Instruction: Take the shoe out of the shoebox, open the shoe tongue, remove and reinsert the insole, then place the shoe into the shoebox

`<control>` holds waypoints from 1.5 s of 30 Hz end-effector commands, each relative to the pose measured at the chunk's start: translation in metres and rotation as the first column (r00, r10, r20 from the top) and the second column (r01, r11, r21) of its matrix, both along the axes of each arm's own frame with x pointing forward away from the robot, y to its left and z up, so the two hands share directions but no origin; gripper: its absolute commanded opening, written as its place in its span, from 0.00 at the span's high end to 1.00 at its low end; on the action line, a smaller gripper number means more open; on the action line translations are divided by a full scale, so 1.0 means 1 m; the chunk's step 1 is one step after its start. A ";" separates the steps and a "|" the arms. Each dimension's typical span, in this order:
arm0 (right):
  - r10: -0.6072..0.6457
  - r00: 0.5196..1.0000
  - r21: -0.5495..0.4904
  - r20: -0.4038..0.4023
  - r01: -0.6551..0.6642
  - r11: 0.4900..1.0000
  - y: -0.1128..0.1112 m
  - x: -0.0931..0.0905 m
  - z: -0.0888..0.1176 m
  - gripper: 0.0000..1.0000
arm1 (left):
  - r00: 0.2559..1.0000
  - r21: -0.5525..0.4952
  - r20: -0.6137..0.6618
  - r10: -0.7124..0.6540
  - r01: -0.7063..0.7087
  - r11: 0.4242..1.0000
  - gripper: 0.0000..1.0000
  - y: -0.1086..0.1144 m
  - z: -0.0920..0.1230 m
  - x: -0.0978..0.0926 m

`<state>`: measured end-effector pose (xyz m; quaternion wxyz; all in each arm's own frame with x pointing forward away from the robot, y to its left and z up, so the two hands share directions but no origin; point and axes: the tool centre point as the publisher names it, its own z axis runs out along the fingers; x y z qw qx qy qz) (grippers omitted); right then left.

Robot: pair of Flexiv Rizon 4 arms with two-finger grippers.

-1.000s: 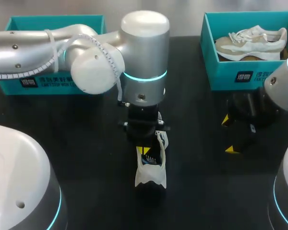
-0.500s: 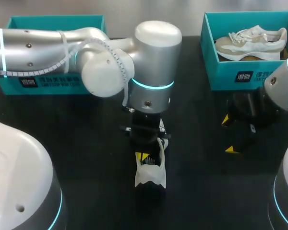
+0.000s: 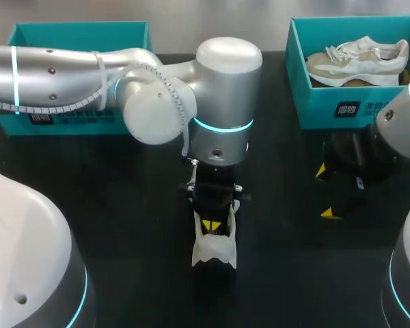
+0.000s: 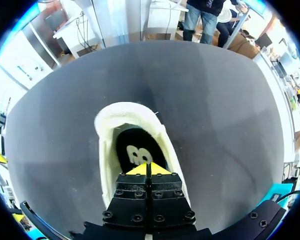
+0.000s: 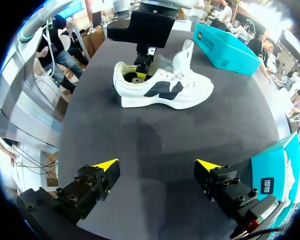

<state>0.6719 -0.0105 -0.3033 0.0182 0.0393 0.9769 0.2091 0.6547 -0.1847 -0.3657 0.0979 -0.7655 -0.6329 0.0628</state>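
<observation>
A white sneaker [image 3: 215, 254] with a dark side logo [image 5: 162, 90] lies on the black table, its tongue [image 5: 183, 54] standing up. My left gripper [image 3: 210, 225] comes down from above into the heel opening. Its yellow tips [image 4: 146, 169] are shut together just over the black insole [image 4: 132, 150] with its white mark; nothing shows between them. Off to the right, my right gripper [image 3: 324, 193] hangs over bare table with its fingers wide open [image 5: 157, 167] and nothing in them, the sneaker well ahead of it.
A teal shoebox [image 3: 314, 102] at the back right holds a second, beige and white shoe [image 3: 359, 60]. Another teal box [image 3: 75, 33] stands at the back left, partly behind my left arm. Bare black tabletop [image 3: 123, 205] lies between them.
My left arm has shifted right and toward the front, bringing its shut tips further down into the sneaker's heel opening. The right arm and the sneaker have stayed put.
</observation>
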 end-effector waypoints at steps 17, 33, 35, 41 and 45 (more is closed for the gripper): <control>-0.001 1.000 -0.002 0.001 0.001 1.000 0.000 -0.001 0.000 0.00 | 1.000 0.052 0.018 0.011 -0.012 0.999 1.00 0.004 -0.040 -0.005; -0.001 1.000 -0.002 0.001 0.001 1.000 0.000 -0.001 0.000 0.00 | 0.998 -0.048 0.013 0.064 -0.063 0.997 1.00 0.003 0.017 0.006; -0.001 1.000 -0.002 0.001 0.001 1.000 0.000 -0.001 0.000 0.00 | 0.998 -0.048 0.013 0.064 -0.063 0.997 1.00 0.003 0.017 0.006; -0.001 1.000 -0.002 0.001 0.001 1.000 0.000 -0.001 0.000 0.00 | 0.998 -0.048 0.013 0.064 -0.063 0.997 1.00 0.003 0.017 0.006; -0.001 1.000 -0.002 0.001 0.001 1.000 0.000 -0.001 0.000 0.00 | 0.998 -0.048 0.013 0.064 -0.063 0.997 1.00 0.003 0.017 0.006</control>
